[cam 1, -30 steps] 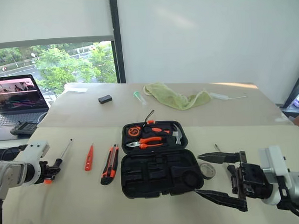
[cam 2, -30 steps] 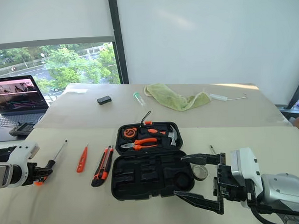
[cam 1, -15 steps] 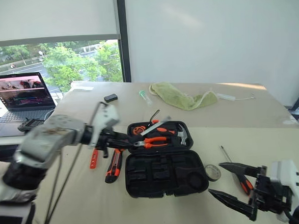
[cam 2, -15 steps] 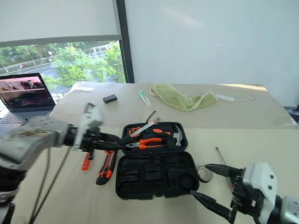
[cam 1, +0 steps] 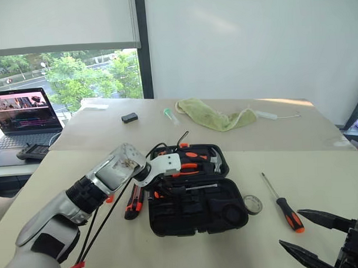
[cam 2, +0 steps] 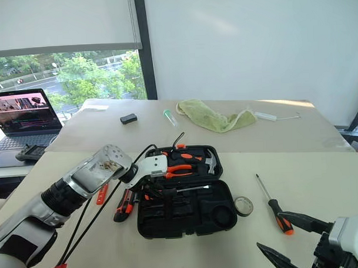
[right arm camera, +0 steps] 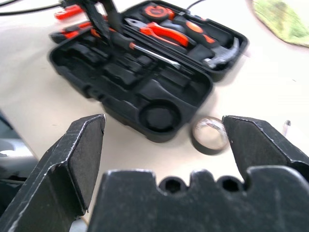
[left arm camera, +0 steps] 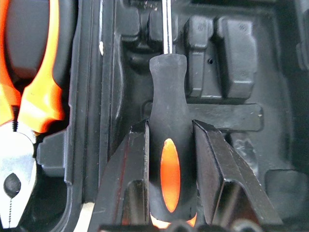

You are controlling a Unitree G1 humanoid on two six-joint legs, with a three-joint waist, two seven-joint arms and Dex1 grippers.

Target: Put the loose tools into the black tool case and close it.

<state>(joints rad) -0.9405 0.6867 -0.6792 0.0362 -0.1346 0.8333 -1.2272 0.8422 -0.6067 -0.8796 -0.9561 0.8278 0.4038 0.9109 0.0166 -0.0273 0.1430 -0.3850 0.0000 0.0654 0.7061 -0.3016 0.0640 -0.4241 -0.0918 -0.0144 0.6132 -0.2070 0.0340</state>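
The black plastic clamshell tool case point(cam 1: 193, 195) lies open in the middle of the cream table point(cam 1: 321, 158), its lid half on the far side with orange-handled pliers point(cam 1: 189, 166) and a hammer point(cam 1: 215, 161) already seated. The left gripper point(left arm camera: 170, 145) is clamped on the handle of an orange-and-black screwdriver point(left arm camera: 169, 145), holding it over the moulded slots of the near half, shaft pointing right. The step in hand looks like placing this first screwdriver. Next, the tool must be lined up with its long slot, lowered until it seats, then released.

Loose still: a second orange-and-black screwdriver point(cam 1: 282, 202) on the table right of the case, a small tape roll point(cam 1: 251, 204) just beside the case's right edge, an orange-and-black utility knife point(cam 1: 132, 203) and a thin red tester screwdriver point(cam 2: 101, 194) to the left, the tester partly behind the arm. The right gripper point(cam 1: 315, 238) hovers at the near right, its fingers wide apart and empty.
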